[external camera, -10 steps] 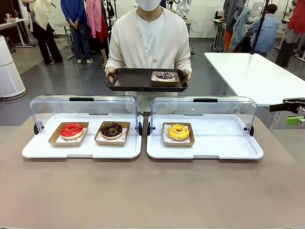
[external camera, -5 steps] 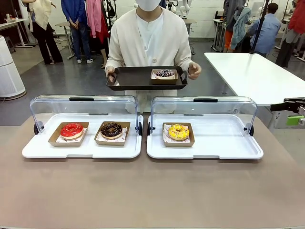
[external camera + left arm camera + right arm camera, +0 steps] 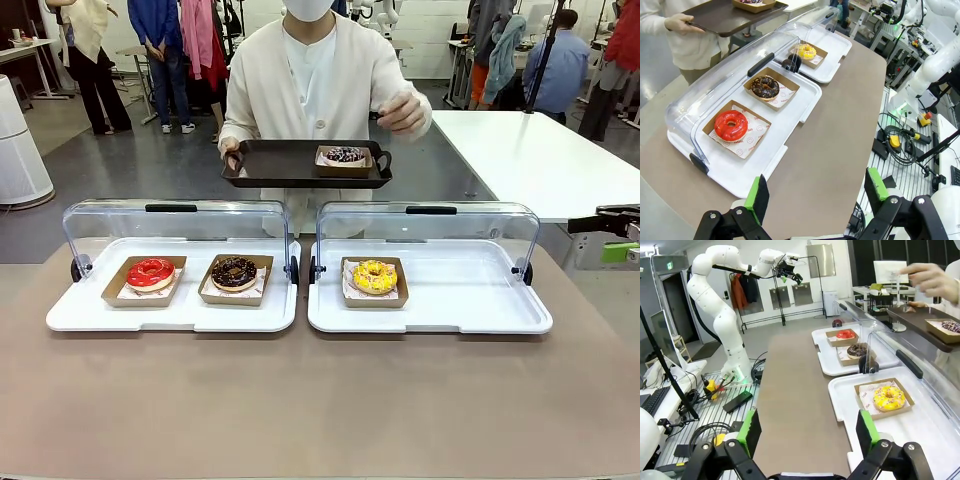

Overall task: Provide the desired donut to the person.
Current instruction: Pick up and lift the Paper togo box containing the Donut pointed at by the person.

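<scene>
Four donuts. Red donut (image 3: 150, 272) and chocolate donut (image 3: 234, 271) sit in paper boxes on left white case (image 3: 80, 315). Yellow donut (image 3: 375, 275) sits alone on right white case (image 3: 480, 300). Sprinkled donut (image 3: 345, 155) on dark tray (image 3: 280, 165), held by person (image 3: 320, 80) at far side. One hand (image 3: 232, 150) grips tray, other hand (image 3: 400, 108) up in air. Two clear lids (image 3: 175, 222) stand open behind near donuts. Left claw (image 3: 816, 192) wide open, holds nothing. Right claw (image 3: 807, 434) wide open, holds nothing. Brown table (image 3: 320, 400). Grey floor, white table (image 3: 530, 150) far right, more people far back.
</scene>
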`<state>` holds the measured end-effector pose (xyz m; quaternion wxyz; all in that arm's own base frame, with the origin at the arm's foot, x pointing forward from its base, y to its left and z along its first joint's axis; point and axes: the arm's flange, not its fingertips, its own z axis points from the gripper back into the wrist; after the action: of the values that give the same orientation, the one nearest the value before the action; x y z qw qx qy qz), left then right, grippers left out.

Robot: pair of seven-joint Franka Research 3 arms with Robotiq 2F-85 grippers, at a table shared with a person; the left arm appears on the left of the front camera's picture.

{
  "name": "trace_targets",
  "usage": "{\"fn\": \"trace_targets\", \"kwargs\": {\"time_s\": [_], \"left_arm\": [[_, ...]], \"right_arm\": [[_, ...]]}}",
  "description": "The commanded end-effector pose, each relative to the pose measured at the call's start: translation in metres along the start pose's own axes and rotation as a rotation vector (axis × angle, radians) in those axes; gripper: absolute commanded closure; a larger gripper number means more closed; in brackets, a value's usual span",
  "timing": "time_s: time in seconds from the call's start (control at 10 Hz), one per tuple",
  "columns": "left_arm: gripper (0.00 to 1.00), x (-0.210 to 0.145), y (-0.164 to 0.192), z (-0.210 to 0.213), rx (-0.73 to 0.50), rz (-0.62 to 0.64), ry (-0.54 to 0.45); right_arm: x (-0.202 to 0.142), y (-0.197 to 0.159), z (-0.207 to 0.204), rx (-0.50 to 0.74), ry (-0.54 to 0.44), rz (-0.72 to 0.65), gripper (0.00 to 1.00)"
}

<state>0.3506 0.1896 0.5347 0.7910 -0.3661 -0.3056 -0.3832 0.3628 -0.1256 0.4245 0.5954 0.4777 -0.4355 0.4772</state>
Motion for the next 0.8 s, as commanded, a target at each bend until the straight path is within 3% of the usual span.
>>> {"fn": "trace_targets", "kwargs": {"time_s": [0.0,0.7], "left_arm": [[0.00,0.0005,-0.0008,0.0013,-0.005,-0.013,-0.022],[0.00,0.0005,-0.0008,0.0013,-0.005,-0.013,-0.022]], "right_arm": [[0.0012,-0.0020,-0.0009,-0.010,-0.005,0.003,0.00],[0.0012,-0.0020,-0.0009,-0.010,-0.005,0.003,0.00]]}}
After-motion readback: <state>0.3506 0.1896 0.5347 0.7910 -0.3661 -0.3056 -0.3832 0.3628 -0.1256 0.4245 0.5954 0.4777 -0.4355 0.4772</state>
